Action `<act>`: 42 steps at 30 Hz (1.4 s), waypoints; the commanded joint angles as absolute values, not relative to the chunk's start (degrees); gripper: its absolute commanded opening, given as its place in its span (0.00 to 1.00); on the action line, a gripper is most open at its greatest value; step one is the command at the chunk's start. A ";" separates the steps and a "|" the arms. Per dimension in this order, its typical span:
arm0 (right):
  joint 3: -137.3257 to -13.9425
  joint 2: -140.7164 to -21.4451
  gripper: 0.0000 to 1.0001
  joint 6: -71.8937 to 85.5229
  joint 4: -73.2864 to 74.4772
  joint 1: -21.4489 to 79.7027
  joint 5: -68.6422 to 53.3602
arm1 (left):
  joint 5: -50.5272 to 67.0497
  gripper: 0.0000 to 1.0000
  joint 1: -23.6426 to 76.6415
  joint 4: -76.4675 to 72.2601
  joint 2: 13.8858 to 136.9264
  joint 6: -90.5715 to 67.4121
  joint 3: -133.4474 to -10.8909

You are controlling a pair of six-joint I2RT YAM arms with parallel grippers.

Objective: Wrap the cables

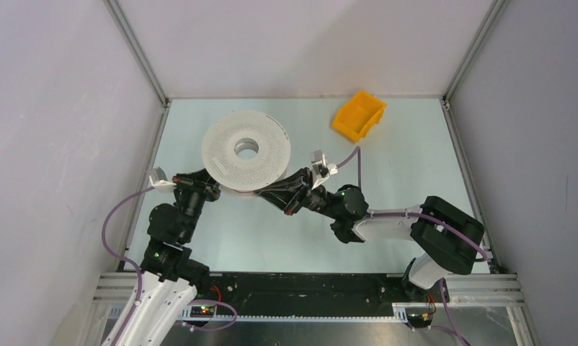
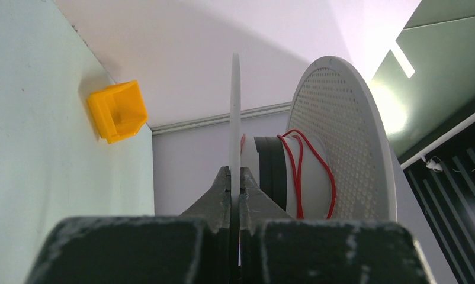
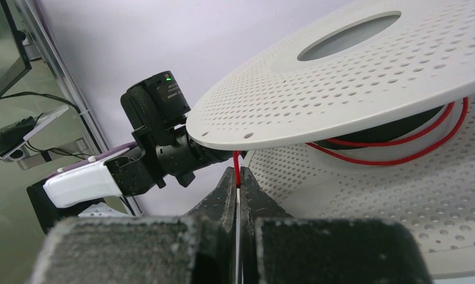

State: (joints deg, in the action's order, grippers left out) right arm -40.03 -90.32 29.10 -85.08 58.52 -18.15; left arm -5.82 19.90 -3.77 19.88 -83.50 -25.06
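A white perforated spool is held up in the air over the left part of the table. My left gripper is shut on the thin edge of one of its flanges; in the top view this gripper meets the spool's near left rim. The cables, thin red wire, hang in loose loops round the spool's hub between the two flanges. My right gripper is shut on one red strand just under the upper flange, with more loops over the lower flange. From above, the right gripper reaches under the spool's near rim.
A yellow bin stands at the back right of the table, also in the left wrist view. Grey walls close in the table on three sides. The left arm's wrist shows close beside the right gripper.
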 commanded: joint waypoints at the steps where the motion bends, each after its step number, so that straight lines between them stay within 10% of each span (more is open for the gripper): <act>1: -42.52 -88.46 0.00 28.10 -86.90 58.57 -19.05 | -5.54 0.00 19.78 -10.37 19.78 -85.38 -25.29; 42: -43.07 -95.69 0.10 31.79 -86.77 57.36 -11.04 | -6.71 0.00 19.81 -10.31 19.63 -89.19 -25.27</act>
